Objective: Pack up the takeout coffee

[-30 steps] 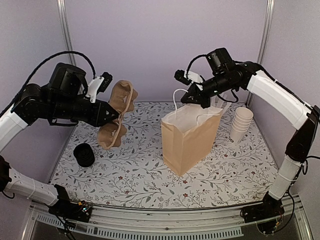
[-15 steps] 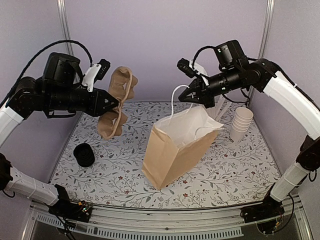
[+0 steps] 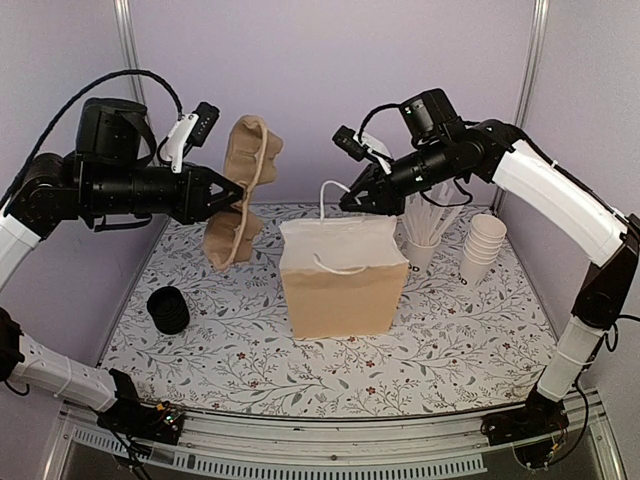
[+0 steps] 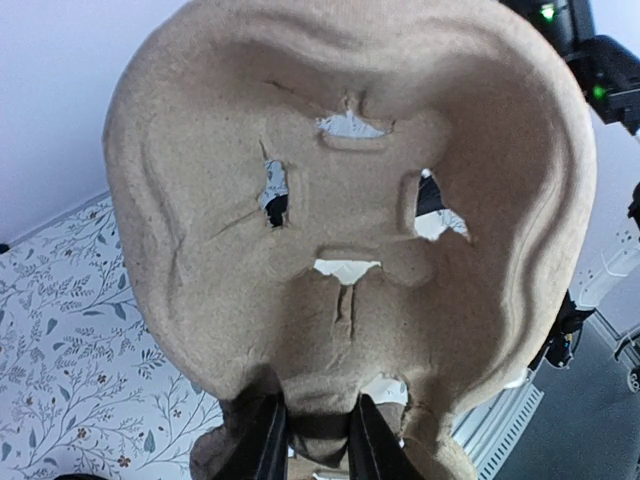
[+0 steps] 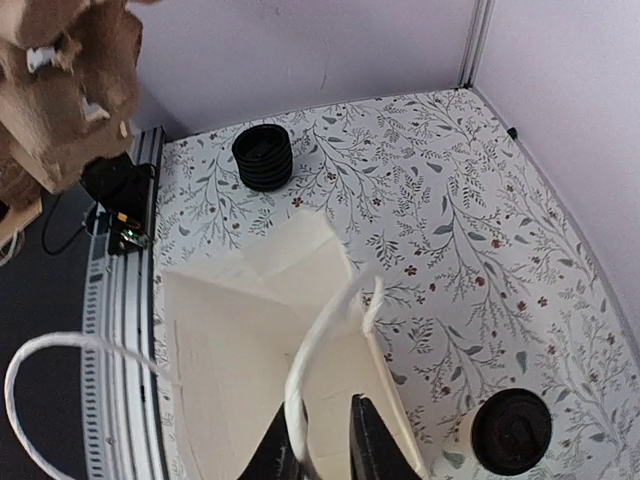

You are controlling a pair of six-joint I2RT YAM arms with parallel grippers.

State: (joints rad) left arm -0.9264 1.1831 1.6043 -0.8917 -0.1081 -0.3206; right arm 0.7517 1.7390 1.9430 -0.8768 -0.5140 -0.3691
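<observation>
Lidded coffee cup (image 5: 510, 430) near far edge of worktop (image 5: 450, 200) judged light, crushable, best gripped mid-wall; left gripper (image 4: 318, 440) pinches cup carrier (image 4: 350, 200), right gripper (image 5: 320, 440) indeterminate.

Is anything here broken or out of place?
The cardboard tray in the left tool shows ragged holes and cracks near its middle, and it's held on edge in the air. The bag stands upright.

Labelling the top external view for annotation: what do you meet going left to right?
stack of black lids → pulp cup carrier, held in the air → brown paper bag → cup of straws → stack of white cups
</observation>
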